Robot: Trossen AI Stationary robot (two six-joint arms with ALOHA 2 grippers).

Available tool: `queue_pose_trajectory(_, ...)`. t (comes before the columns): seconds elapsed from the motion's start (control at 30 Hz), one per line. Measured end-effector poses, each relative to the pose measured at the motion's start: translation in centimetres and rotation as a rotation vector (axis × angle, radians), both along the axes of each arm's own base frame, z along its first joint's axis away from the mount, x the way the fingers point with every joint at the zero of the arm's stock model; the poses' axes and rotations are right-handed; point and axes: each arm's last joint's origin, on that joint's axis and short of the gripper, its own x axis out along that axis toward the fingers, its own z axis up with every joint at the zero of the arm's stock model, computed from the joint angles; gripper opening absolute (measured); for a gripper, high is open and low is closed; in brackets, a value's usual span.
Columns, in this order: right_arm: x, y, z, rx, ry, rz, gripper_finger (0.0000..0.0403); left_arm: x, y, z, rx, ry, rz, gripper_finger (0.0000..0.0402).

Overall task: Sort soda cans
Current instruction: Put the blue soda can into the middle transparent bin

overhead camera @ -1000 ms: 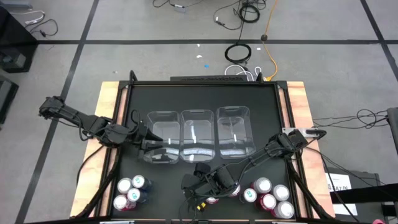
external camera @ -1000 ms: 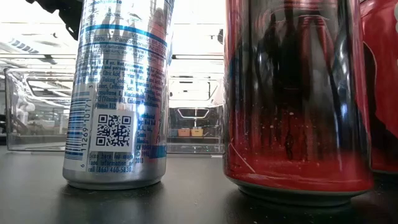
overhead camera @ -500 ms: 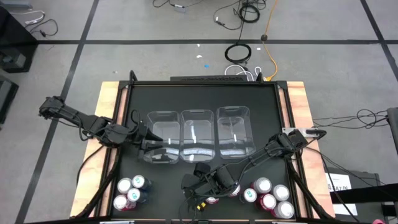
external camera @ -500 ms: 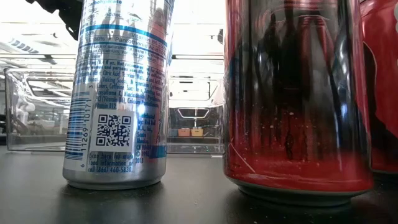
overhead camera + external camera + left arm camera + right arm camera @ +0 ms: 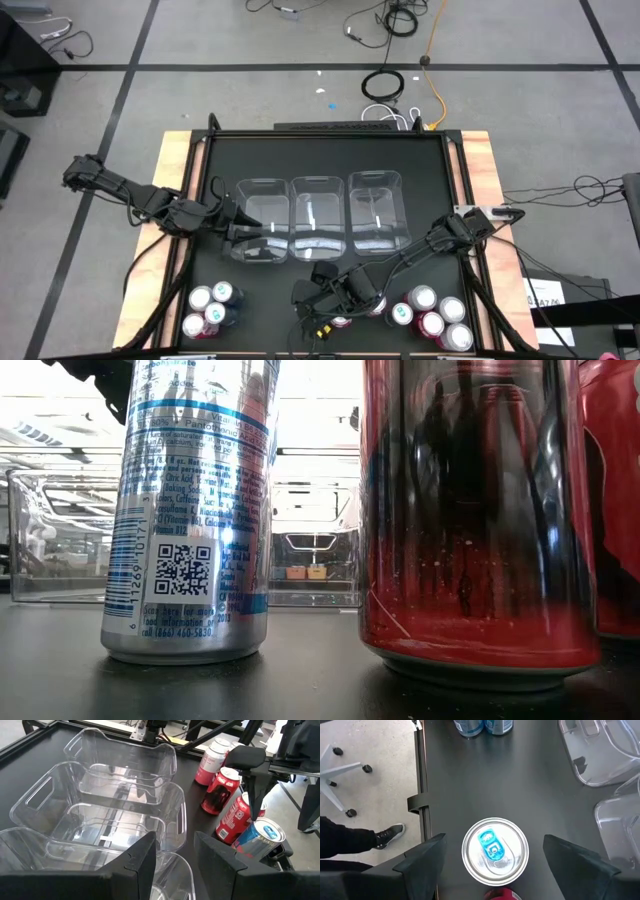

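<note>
Change since earlier frames: nothing on the table has shifted; both arms hold the same poses, and the right gripper's fingers look unchanged

Right gripper: low over the table's near edge, between the two can clusters; fingers spread apart, one on each side of a can with a blue tab; neither finger touches it, so nothing is gripped

Can with blue tab: upright on the black tabletop; silver top facing the wrist camera; a red can's rim shows just beside it

Left gripper: fingers partly open and holding nothing; poised above the near end of the left clear bin

Clear bins: three in a row at mid-table, left, middle and right; walls touching or nearly so; no can inside any of them

Left can cluster: near-left corner of the table; silver tops, pink and blue bodies; packed close together

Right can cluster: near-right area, just beside the right arm; red and teal bodies

Low view: a silver-and-blue can and a red can stand upright, close to the lens, slightly apart; another red can at the edge

Beyond the table: a person's dark shoe and a chair base on the floor
</note>
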Motion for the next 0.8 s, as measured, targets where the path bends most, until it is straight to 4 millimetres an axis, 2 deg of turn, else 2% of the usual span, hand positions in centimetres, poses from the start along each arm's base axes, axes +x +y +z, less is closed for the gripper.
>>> queue_pose_trajectory(0.27,0.4,0.4,-1.3,-0.012,0.020,0.011,0.0323,0.0,0.0,0.0,0.000,-0.001,0.000,0.0143)
queue_pose_trajectory(0.67,0.2,0.2,-1.5,-0.042,0.047,0.027,0.0322,0.0,0.0,0.0,0.001,0.002,0.000,0.0143)
queue_pose_trajectory(0.8,0.4,0.4,-2.2,-0.043,0.054,0.027,0.0322,0.0,0.0,0.0,0.001,0.002,0.000,0.0143)
